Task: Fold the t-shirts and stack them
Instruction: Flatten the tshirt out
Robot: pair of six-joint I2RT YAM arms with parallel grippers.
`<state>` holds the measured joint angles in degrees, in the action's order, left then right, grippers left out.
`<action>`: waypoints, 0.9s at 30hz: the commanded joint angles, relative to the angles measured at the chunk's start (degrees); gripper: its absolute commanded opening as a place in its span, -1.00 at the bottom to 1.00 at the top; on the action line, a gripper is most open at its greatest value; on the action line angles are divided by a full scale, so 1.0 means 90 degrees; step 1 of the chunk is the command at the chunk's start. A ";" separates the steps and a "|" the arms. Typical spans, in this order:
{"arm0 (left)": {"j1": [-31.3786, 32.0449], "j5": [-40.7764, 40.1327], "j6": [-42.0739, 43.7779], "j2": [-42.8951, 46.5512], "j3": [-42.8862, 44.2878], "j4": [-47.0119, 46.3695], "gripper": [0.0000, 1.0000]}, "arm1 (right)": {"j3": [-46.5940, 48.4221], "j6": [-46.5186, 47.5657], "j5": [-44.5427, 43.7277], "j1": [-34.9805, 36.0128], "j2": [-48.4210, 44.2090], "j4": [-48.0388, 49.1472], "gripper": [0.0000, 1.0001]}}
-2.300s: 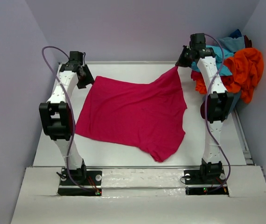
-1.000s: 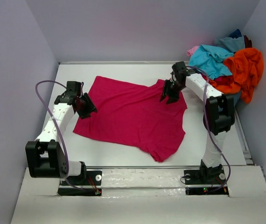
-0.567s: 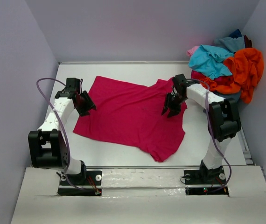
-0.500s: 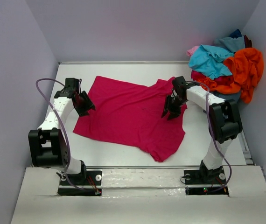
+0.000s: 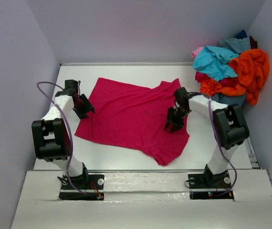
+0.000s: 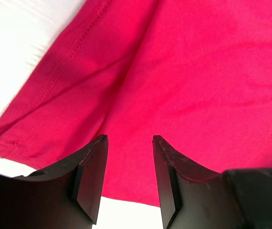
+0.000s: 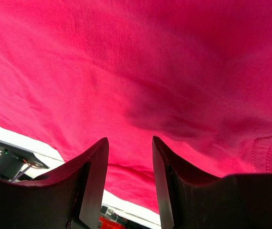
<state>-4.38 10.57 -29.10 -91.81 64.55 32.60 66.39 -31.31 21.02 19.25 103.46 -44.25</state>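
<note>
A crimson-magenta t-shirt (image 5: pixel 131 117) lies spread across the white table, one sleeve reaching toward the front edge. My left gripper (image 5: pixel 85 108) sits at the shirt's left edge, open, with only flat cloth (image 6: pixel 183 81) below its fingers. Over the shirt's right side hovers my right gripper (image 5: pixel 172 125), also open, nothing pinched; under it the cloth (image 7: pixel 141 67) lies in soft wrinkles. More t-shirts, turquoise (image 5: pixel 213 61), orange (image 5: pixel 253 69), pink and dark blue, are heaped at the back right.
The table (image 5: pixel 126 71) is walled by lilac panels on the left, back and right. The heap of shirts overhangs the table's right rear corner. A metal rail (image 5: pixel 145 174) runs along the near edge by the arm bases.
The right gripper let go of the shirt's corner, dropped low and slid toward the front over the cloth. The left gripper came down to the shirt's left edge.
</note>
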 commanded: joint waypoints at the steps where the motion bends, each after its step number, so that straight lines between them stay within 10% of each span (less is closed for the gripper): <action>1: -0.0147 -0.0061 0.0128 -0.0101 0.0269 0.0011 0.06 | 0.0035 -0.0056 0.0106 0.0039 -0.0216 0.0239 -0.05; 27: -0.0695 -0.0324 -0.0243 -0.0219 -0.0005 0.0313 0.05 | 0.0240 -0.0174 -0.0724 0.0039 0.0057 0.0298 -0.03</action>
<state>-10.24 8.80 -29.34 -95.22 64.31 33.43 65.56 -33.23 17.17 19.25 102.52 -41.98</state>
